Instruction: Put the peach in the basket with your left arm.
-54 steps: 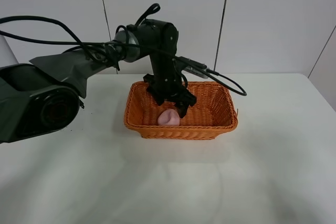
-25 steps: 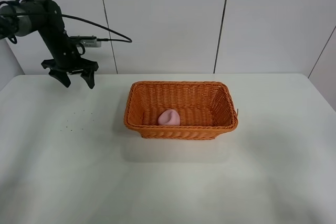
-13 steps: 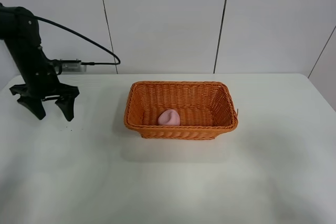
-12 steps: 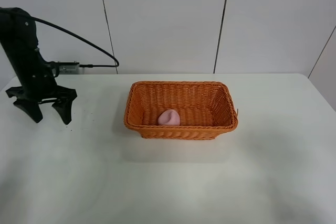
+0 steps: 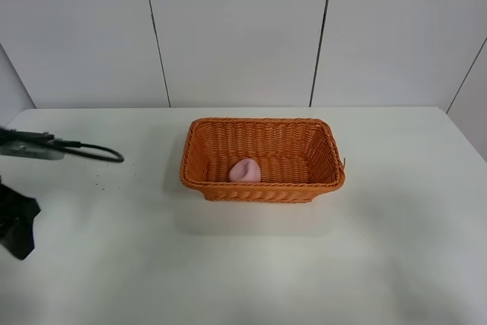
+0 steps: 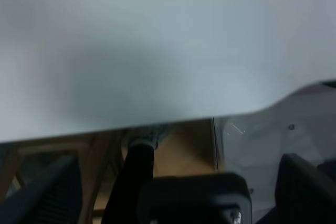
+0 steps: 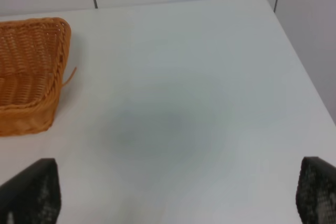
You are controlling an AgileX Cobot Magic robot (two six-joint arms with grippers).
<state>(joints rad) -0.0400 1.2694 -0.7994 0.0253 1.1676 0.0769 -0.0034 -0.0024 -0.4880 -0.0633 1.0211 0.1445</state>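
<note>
Bright, even light with soft shadows; the left wrist view is blurred throughout

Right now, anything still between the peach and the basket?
Nothing visible. The peach already lies inside the wicker basket, on its floor near the front wall. The left claw is off at the table's left edge, well apart from both.

White table (image 5: 304, 264) before a pale panelled wall (image 5: 236, 28) with dark seams.
</note>
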